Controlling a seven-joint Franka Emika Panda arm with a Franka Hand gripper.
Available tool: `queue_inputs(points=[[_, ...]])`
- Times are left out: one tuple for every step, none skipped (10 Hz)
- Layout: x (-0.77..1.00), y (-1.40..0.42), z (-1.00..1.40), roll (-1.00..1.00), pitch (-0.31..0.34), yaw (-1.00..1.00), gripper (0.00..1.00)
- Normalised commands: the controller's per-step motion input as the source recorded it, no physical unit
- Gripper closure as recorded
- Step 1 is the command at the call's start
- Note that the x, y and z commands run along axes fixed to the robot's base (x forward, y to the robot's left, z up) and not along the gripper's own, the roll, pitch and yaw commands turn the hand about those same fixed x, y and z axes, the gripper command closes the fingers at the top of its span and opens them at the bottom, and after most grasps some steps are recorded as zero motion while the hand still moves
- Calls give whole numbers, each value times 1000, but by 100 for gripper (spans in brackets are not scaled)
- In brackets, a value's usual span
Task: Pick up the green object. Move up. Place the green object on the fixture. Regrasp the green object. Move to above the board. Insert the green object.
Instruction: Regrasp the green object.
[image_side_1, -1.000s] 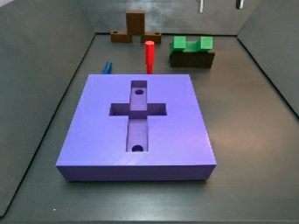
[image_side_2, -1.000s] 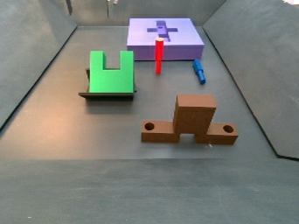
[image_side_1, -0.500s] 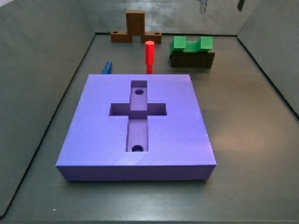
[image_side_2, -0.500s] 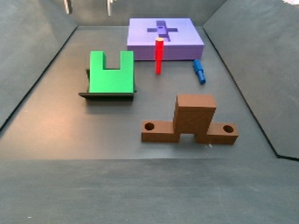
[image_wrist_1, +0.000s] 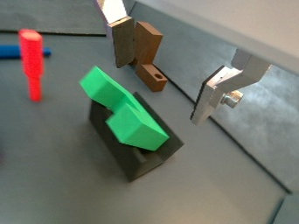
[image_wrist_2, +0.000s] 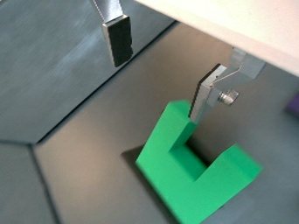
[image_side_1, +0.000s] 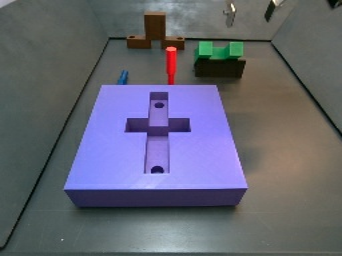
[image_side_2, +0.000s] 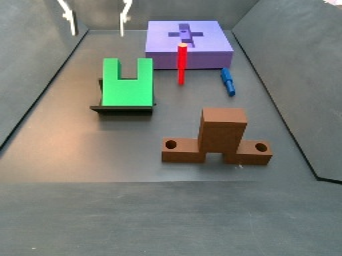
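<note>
The green object (image_side_1: 221, 49), a bright green U-shaped block, rests on the dark fixture (image_side_1: 219, 69) at the far right in a side view. In a side view it sits tilted (image_side_2: 127, 84) on the fixture (image_side_2: 122, 108). My gripper (image_side_1: 251, 10) hangs high above it, open and empty, and shows again as the gripper (image_side_2: 96, 15). In both wrist views the green object (image_wrist_1: 122, 109) (image_wrist_2: 193, 166) lies below the gripper (image_wrist_1: 162, 92) (image_wrist_2: 158, 92), apart from both silver fingers (image_wrist_1: 121, 44). The purple board (image_side_1: 201, 130) with its cross recess fills the near floor.
A red peg (image_side_1: 171, 62) stands upright between the board and the fixture. A small blue piece (image_side_1: 122, 76) lies beside the board's far corner. A brown wooden upright piece (image_side_2: 218, 137) stands on the floor. Grey walls enclose the floor.
The gripper's fingers have come down a little further into both side views, still open. The green object and everything else have stayed put.
</note>
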Motion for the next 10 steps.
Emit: queue_inputs(points=[[89, 123, -389, 814, 89, 191, 0], [97, 57, -326, 900, 140, 94, 0], [94, 0, -269, 949, 200, 43, 0], [109, 0, -291, 911, 246, 0, 0], [131, 0, -294, 874, 294, 14, 0], [183, 0, -283, 846, 323, 51, 0], [186, -54, -166, 709, 360, 0, 0], [11, -143, 0, 517, 274, -46, 0], [0, -157, 0, 297, 100, -74, 0], [0, 0, -80, 0, 0, 0, 0]])
